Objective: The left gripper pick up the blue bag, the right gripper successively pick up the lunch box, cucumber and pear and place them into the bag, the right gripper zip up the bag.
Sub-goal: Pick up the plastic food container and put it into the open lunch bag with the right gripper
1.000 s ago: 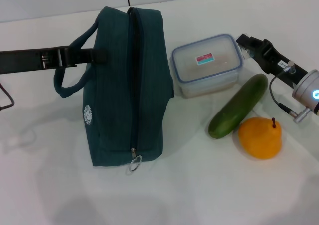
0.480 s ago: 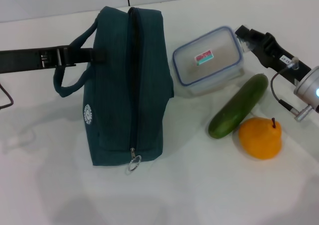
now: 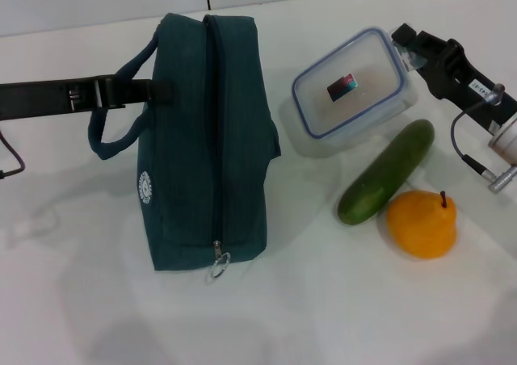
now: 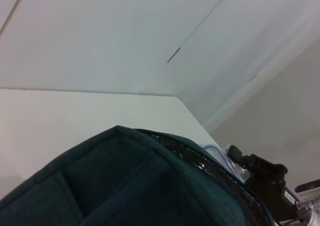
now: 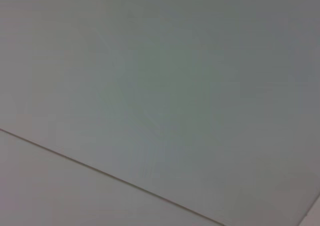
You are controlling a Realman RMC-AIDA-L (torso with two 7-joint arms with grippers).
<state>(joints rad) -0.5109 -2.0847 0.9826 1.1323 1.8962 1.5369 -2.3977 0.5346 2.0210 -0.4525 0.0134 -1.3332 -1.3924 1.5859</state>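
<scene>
The blue bag [image 3: 206, 139] stands on the white table, its zipper line on top and the ring pull [image 3: 218, 265] at the near end. My left gripper [image 3: 152, 90] reaches in from the left and is shut on the bag's loop handle. The bag also fills the lower part of the left wrist view [image 4: 125, 186], where a shiny strip of lining shows along its top. My right gripper [image 3: 408, 48] is shut on the far right end of the lunch box [image 3: 351, 90], which is lifted and tilted. The cucumber [image 3: 386, 171] and the pear [image 3: 422, 224] lie on the table near the lunch box.
The table [image 3: 339, 316] is white, with a wall line behind the bag. A cable [image 3: 464, 151] hangs from my right wrist beside the cucumber's far end. The right wrist view shows only a plain pale surface.
My right gripper has raised the lunch box off the table and tilted it, moving it slightly right and back. The bag, cucumber and pear have stayed put.
</scene>
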